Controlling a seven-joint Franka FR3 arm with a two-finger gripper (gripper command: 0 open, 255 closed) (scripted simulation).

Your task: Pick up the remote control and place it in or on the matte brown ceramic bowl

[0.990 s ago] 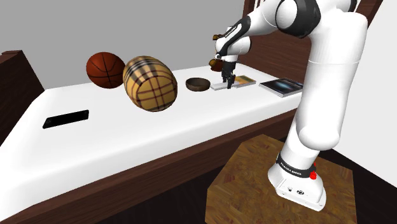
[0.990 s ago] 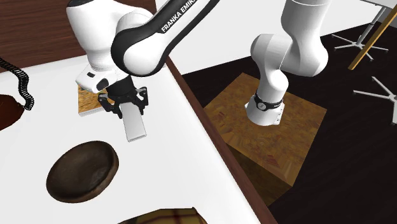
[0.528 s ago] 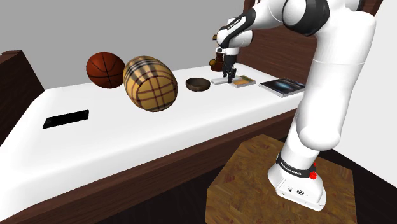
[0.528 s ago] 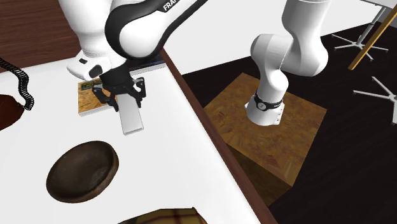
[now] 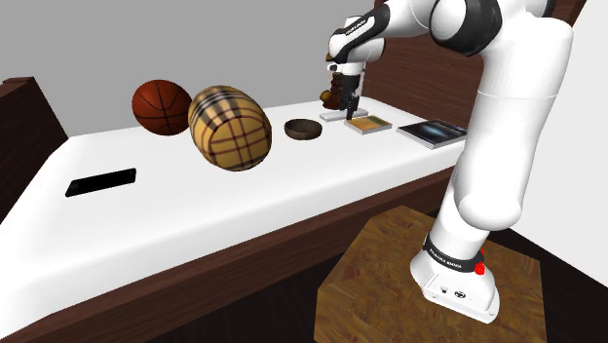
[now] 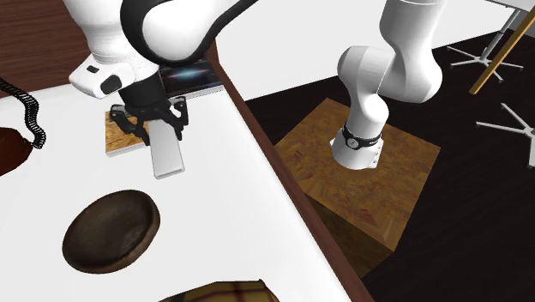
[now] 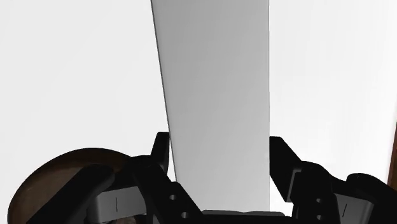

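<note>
A flat grey remote control (image 6: 167,159) hangs above the white table, clasped at one end by my black gripper (image 6: 159,129), which is shut on it. In the shoulder view the gripper (image 5: 343,105) holds the remote (image 5: 336,114) just right of the dark brown bowl (image 5: 303,128). The wrist view has the remote (image 7: 216,83) running straight out between the fingers (image 7: 160,153) of the gripper (image 7: 219,149), with the bowl (image 7: 57,178) off to one side below. In the second exterior view the bowl (image 6: 111,232) lies nearer the camera than the remote.
A wood-patterned book (image 6: 120,137) lies under the hand, with a dark glossy magazine (image 5: 434,132) beyond it. A basketball (image 5: 161,105), a plaid barrel-shaped cushion (image 5: 230,128) and a black slab (image 5: 100,182) sit further along the table (image 5: 292,185). A brown phone with coiled cord (image 6: 17,146) is close by.
The gripper has risen with the remote in it and drifted toward the second exterior view's upper left, so that the remote now hangs higher over the table beside the book.
</note>
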